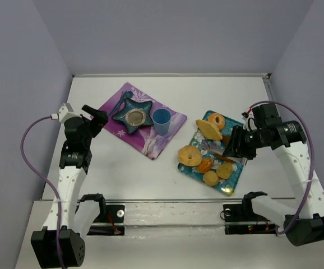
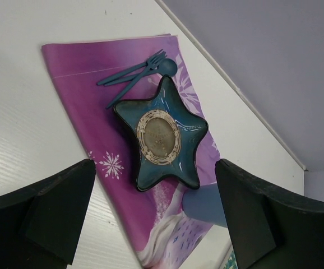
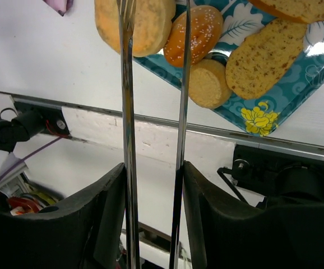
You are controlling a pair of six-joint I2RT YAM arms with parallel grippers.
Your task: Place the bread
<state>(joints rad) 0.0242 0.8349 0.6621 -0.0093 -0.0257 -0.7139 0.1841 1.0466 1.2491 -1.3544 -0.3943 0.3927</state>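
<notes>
Right gripper (image 3: 153,179) clamped on metal tongs (image 3: 126,112), fingers squeezing both blades. Bread (image 3: 194,32) sits on the teal tray (image 3: 296,84), touching a large pale pastry (image 3: 151,22) and close to a small round bun (image 3: 208,84).

Risk: the blades look off-centre, one over the pastry and one on the bread's left edge. Closing could pinch the pastry or skid the roll into its neighbours, and thin blades may let it slip.

Right arm reaches in over the tray, wrist angled down. Left gripper (image 2: 156,188) spread wide and empty, to the left of the star plate (image 2: 170,101).
</notes>
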